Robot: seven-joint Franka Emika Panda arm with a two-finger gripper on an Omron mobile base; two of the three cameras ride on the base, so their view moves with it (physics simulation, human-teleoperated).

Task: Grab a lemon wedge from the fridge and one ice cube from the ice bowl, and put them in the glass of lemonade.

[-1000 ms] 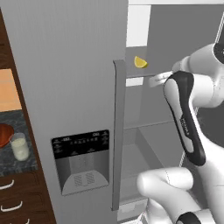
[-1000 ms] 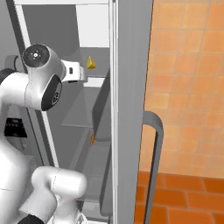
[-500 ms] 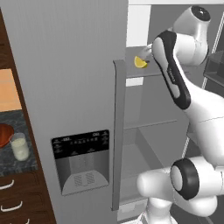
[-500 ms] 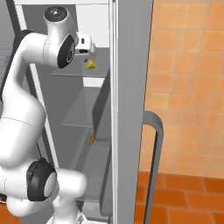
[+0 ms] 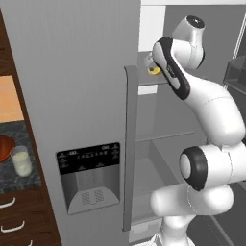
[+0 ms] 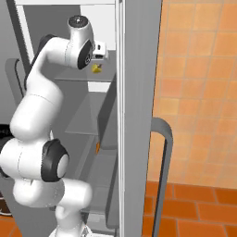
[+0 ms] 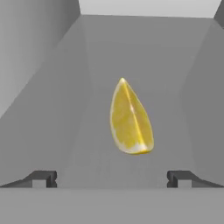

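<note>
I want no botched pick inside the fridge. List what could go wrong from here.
1. The claw is open with the lemon wedge lying ahead of its tips, not yet between them. Closing now would likely catch nothing.
2. The wedge is small and tapers to a point, so it may slip or get nudged deeper along the fridge shelf.
3. The arm's elbow is close to the fridge door's edge. A wide swing out might brush it.

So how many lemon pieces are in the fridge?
1. The lemon wedge lies on the fridge's upper shelf, right below the robot's open fingers. Part of the fridge is behind the arm and door, so others may be hidden.
</note>
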